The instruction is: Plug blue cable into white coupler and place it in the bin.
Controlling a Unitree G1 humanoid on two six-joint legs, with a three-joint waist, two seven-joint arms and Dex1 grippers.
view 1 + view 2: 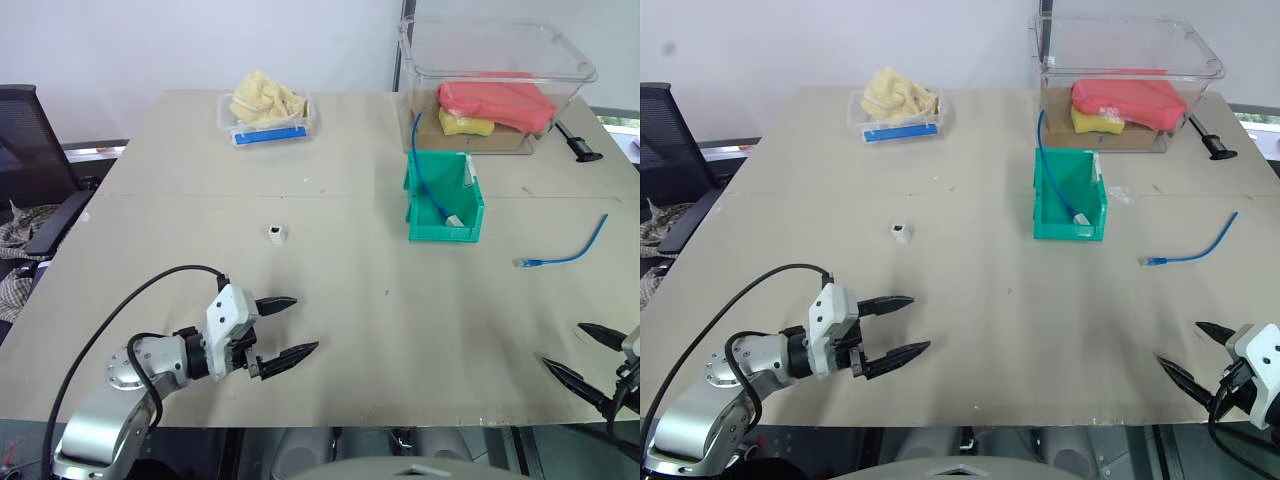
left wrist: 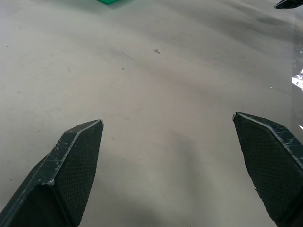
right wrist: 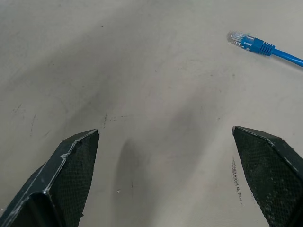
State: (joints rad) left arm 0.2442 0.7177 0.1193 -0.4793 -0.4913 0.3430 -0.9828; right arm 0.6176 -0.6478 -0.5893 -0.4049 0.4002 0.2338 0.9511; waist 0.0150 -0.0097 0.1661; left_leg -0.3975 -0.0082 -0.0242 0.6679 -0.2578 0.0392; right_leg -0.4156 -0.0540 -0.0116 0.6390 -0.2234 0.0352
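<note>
Left eye view: left gripper and right gripper both gape wide, empty

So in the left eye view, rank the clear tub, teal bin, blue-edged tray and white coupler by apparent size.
1. clear tub
2. teal bin
3. blue-edged tray, close to the bin; it sits farther back, so unsure
4. white coupler

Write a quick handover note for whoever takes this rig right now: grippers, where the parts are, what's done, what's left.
Left gripper: jaws open, empty, over bare table.
Right gripper: jaws open, empty, near the table's front edge.
Blue cable: loose on the table, right of the bin, unplugged.
White coupler: alone mid-table, ahead of the left gripper.
The bin already holds another blue cable.
Done: nothing yet.
Left: pick up both, plug, bin.
</note>
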